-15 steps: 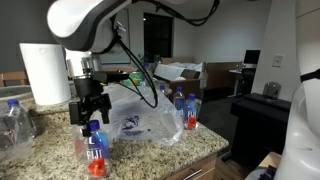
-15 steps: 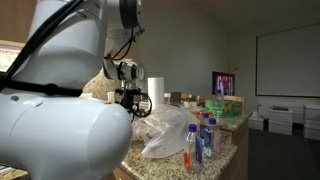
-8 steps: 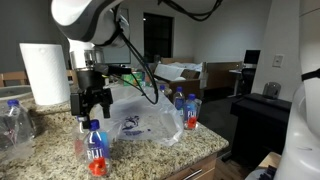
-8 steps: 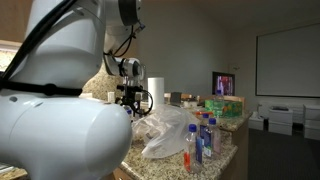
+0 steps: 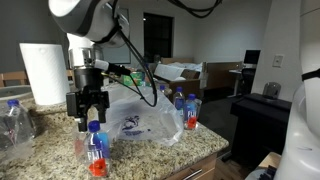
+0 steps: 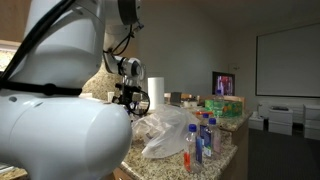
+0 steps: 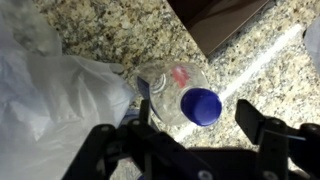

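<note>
Hand is hovering released, fingers apart, just above a blue-capped bottle standing on the worktop beside a plastic bag.

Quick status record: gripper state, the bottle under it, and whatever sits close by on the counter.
gripper: open, jaws either side of the cap, holding nothing
water bottle: upright on the granite counter, directly below the gripper
cap: blue, on
plastic bag: crumpled, right beside the water bottle
paper towel roll: upright, behind the arm
other bottles: upright past the plastic bag
</note>
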You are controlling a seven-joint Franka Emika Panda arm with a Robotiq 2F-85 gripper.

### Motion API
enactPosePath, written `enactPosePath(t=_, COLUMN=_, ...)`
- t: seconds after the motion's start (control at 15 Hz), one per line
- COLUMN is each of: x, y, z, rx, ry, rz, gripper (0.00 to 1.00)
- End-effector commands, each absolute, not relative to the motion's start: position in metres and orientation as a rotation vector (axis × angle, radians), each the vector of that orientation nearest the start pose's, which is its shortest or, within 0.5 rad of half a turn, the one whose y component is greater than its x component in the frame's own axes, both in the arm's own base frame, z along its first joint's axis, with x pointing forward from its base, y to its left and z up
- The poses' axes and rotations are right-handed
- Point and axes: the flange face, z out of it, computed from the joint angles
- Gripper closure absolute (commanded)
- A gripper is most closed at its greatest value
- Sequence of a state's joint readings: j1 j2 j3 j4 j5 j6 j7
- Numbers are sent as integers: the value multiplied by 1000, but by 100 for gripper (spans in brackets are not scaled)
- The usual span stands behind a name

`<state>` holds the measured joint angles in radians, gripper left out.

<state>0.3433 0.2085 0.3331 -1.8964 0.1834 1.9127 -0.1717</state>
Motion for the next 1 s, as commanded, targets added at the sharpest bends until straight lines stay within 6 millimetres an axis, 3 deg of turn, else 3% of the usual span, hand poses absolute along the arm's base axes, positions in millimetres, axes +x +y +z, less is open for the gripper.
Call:
enactPosePath(t=0.0, x=448, y=367, z=395, rx=-2687, ry=-1132, rz=363, gripper=40)
enactPosePath(t=0.07, x=447, y=367, z=395, rx=-2694, ry=-1135, rz=361, gripper=50)
enactPosePath(t=0.47, x=445, y=362, z=393, rx=-2728, ry=-1144, rz=348, gripper=87)
enactPosePath(t=0.8, x=439, y=349, z=398, rx=-2723, ry=-1139, rz=373, gripper=88)
enactPosePath(t=0.93, x=436, y=333, z=407, rx=-2744, ry=-1124, rz=359, gripper=88)
